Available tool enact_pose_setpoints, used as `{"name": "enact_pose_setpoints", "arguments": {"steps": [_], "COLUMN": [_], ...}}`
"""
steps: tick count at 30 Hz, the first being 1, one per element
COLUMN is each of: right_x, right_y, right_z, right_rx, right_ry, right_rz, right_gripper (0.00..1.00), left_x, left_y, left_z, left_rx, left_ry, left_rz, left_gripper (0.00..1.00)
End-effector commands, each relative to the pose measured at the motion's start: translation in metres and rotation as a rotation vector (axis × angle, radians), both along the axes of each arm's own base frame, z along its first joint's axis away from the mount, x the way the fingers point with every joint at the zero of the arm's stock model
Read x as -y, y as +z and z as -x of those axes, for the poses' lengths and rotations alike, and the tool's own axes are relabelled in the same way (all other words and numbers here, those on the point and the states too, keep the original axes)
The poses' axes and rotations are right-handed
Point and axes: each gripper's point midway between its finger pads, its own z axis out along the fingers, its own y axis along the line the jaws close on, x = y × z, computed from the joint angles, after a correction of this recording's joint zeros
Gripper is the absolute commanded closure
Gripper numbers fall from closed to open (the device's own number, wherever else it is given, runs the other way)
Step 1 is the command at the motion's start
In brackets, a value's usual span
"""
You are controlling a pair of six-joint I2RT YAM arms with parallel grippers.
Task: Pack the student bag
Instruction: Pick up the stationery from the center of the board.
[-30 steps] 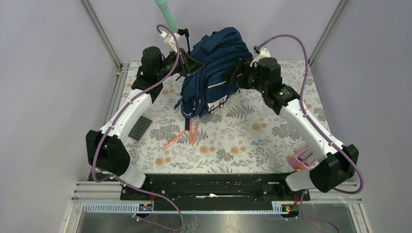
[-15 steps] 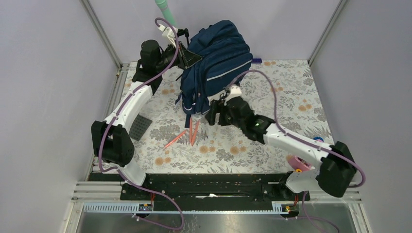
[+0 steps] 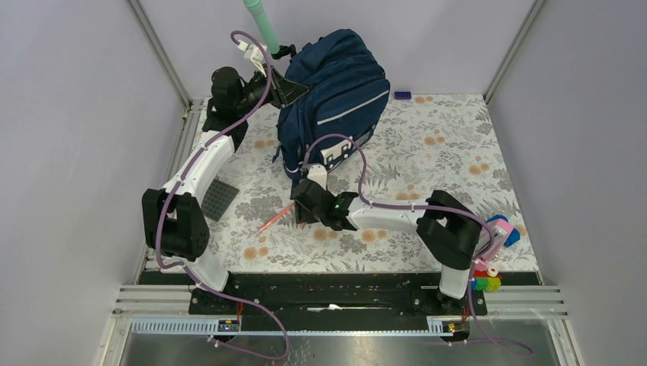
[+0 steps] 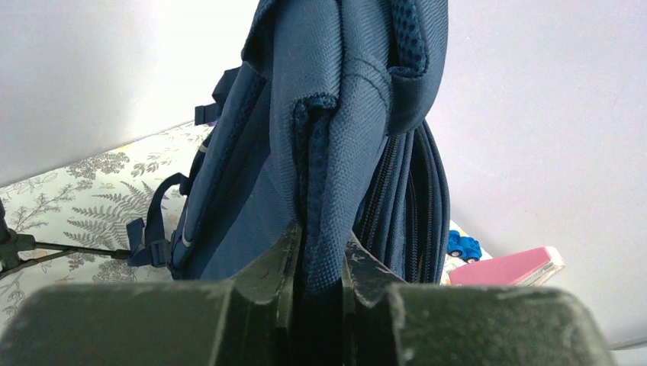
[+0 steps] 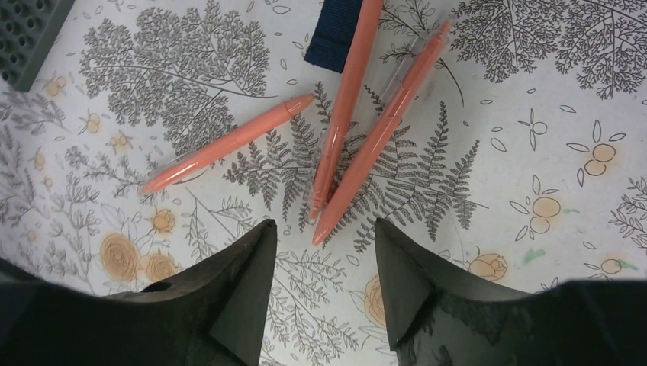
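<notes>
Right gripper [image 5: 322,232] has its jaws apart with nothing between them, hanging just above three orange pens [image 5: 347,114] near the middle of the table [image 3: 458,152]. Two of those pens converge and seem to touch right under the jaws. Closing there could grab both, or pinch one crooked and flick the other away.

Left gripper [image 4: 320,248] is clamped on a padded fold of the student bag [image 3: 336,88], holding it upright at the table's far edge. That's a thin bite of fabric. If it slips, I'd guess the bag slumps and its opening folds closed.
</notes>
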Motion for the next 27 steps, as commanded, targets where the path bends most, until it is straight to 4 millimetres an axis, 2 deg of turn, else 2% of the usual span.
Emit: {"name": "enact_pose_setpoints", "arguments": {"steps": [1, 7, 11, 22, 27], "right_x": [-0.001, 0.002, 0.006, -0.001, 0.006], "right_y": [0.001, -0.017, -0.025, -0.044, -0.058], "right_z": [-0.016, -0.03, -0.034, -0.039, -0.04], "right_rx": [0.026, 0.045, 0.056, 0.008, -0.028], "right_ry": [-0.081, -0.098, -0.112, -0.084, -0.095], "right_rz": [0.029, 0.153, 0.192, 0.209, 0.252], "right_gripper": [0.45, 0.57, 0.61, 0.62, 0.62], "left_x": [-0.016, -0.014, -0.014, -0.011, -0.01], "left_y": [0.1, 0.103, 0.103, 0.101, 0.101], "left_z": [0.032, 0.034, 0.033, 0.033, 0.034], "left_rx": [0.355, 0.356, 0.357, 0.352, 0.354], "left_ry": [0.006, -0.015, -0.02, -0.03, -0.032], "left_rz": [0.094, 0.11, 0.112, 0.12, 0.119], "left_gripper": [1.0, 1.0, 1.0, 1.0, 1.0]}}
